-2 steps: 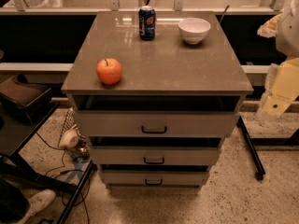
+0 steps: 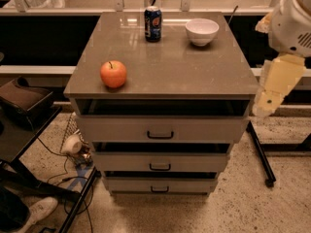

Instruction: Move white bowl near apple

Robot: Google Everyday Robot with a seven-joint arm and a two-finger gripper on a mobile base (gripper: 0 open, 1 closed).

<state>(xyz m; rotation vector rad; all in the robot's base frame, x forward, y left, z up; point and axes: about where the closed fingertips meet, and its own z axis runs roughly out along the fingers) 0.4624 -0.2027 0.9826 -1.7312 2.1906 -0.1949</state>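
Apple point(image 2: 113, 74) sits front-left on the tabletop point(image 2: 170, 76). Gripper point(image 2: 271, 93) hangs beside the tabletop's right edge, holding nothing. It is spread. At the back stand a can point(image 2: 152, 23) and, to its right, the white bowl point(image 2: 201, 31) — well apart from the apple. Risks: my reach clips the can, or the glossy bowl slips.

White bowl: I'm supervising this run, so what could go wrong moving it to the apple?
The blue can stands left of the white bowl; a low carry could topple it. The apple sits near the front-left edge of the cabinet top, so a nudge might roll it off. The gripper hangs beyond the right edge and could clip it.
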